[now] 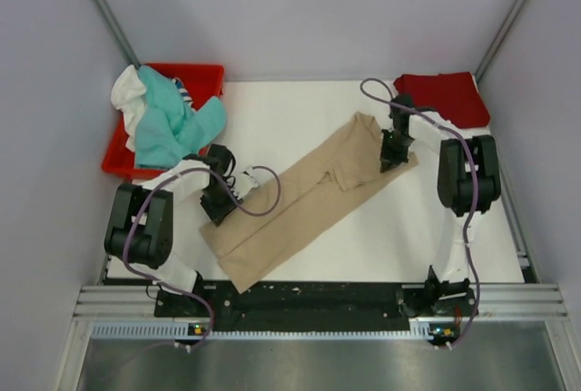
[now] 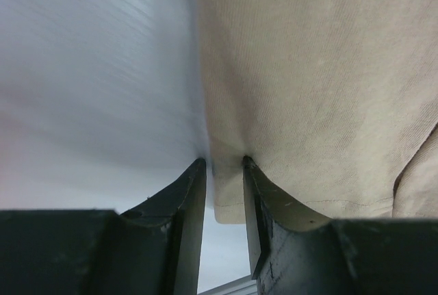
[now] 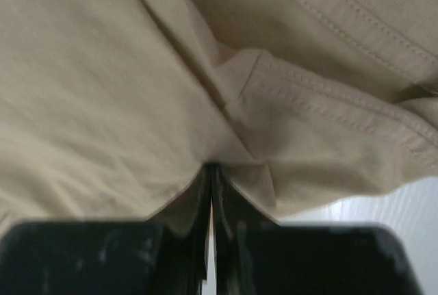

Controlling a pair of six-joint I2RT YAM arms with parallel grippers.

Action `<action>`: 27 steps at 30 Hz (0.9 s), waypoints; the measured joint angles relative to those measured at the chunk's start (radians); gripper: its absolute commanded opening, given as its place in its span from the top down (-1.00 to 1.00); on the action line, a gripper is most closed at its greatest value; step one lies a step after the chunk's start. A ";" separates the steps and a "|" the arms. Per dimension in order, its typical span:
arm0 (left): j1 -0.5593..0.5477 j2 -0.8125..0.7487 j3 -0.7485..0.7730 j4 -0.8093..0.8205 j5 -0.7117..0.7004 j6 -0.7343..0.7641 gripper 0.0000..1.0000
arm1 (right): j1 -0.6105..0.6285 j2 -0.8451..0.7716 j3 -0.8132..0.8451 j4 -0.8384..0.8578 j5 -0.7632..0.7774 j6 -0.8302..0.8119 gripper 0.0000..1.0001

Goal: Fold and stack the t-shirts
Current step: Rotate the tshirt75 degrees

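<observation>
A tan-beige t-shirt [image 1: 309, 200] lies folded lengthwise, diagonally across the white table. My left gripper [image 1: 221, 208] is at its near-left edge. In the left wrist view the fingers [image 2: 224, 161] stand slightly apart with the shirt's hem corner [image 2: 229, 199] between them, and the cloth [image 2: 321, 69] lies flat, not puckered. My right gripper [image 1: 390, 160] is at the shirt's far-right end. In the right wrist view it [image 3: 211, 166] is shut on a pinched fold of the tan cloth [image 3: 102, 69] near a sleeve seam. A folded dark red t-shirt [image 1: 445, 96] lies at the back right.
A teal t-shirt [image 1: 168, 123] and a white t-shirt [image 1: 129, 92] are heaped over a red plastic tray [image 1: 204, 76] at the back left. Grey walls close in the table on the left, right and back. Cables loop from both arms.
</observation>
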 measured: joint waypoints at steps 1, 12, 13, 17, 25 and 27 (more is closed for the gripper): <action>-0.001 -0.016 -0.020 0.004 0.002 0.003 0.34 | -0.005 0.039 0.010 0.002 -0.020 0.006 1.00; -0.297 -0.137 -0.134 -0.035 0.103 0.012 0.30 | -0.042 0.638 0.957 -0.080 -0.307 0.158 1.00; -0.330 -0.133 -0.128 -0.044 0.133 0.010 0.29 | -0.045 0.675 1.006 -0.050 -0.336 0.183 0.98; -0.375 -0.128 -0.090 -0.082 0.251 0.012 0.21 | -0.058 0.694 1.020 0.039 -0.403 0.229 0.51; -0.373 -0.386 -0.013 -0.180 0.318 0.057 0.03 | -0.052 0.283 0.634 0.164 -0.455 0.004 0.00; -0.372 -0.424 -0.018 -0.168 0.335 0.072 0.03 | -0.029 0.061 0.433 0.229 -0.488 -0.078 -0.18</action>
